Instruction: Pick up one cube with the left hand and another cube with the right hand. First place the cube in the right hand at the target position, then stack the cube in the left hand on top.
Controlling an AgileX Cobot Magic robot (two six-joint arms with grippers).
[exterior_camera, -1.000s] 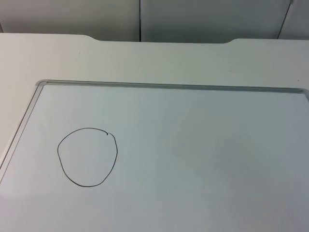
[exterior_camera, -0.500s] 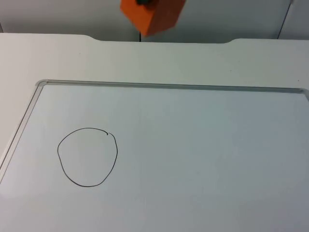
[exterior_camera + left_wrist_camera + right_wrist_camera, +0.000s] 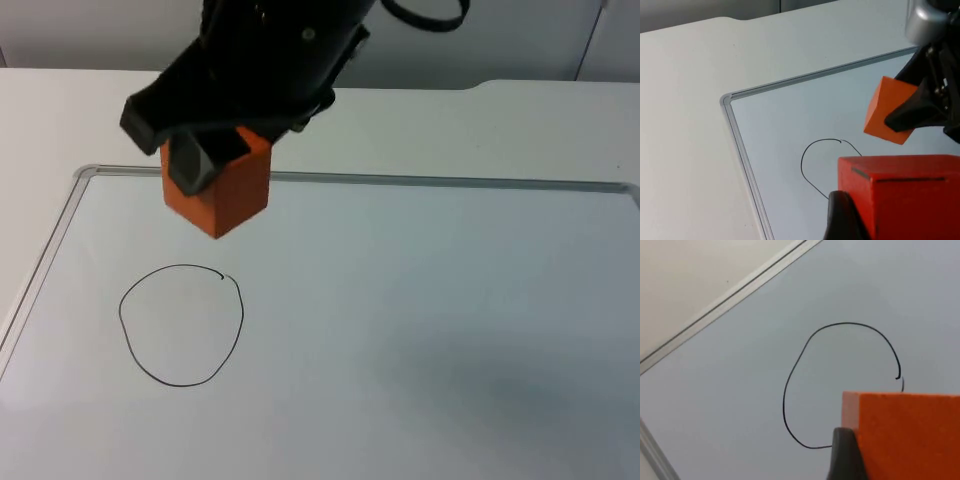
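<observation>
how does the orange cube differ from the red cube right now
The orange cube is paler and hangs tilted in the right tool, above the whiteboard near the drawn circle. The red cube is darker and sits level in the left tool. Both are gripped and off the board.

A whiteboard [image 3: 400, 300] lies on the table [image 3: 80, 110]. A drawn circle [image 3: 181, 325] sits lower left on it. One cube [image 3: 222, 190] hangs above the circle, upper left of frame.
</observation>
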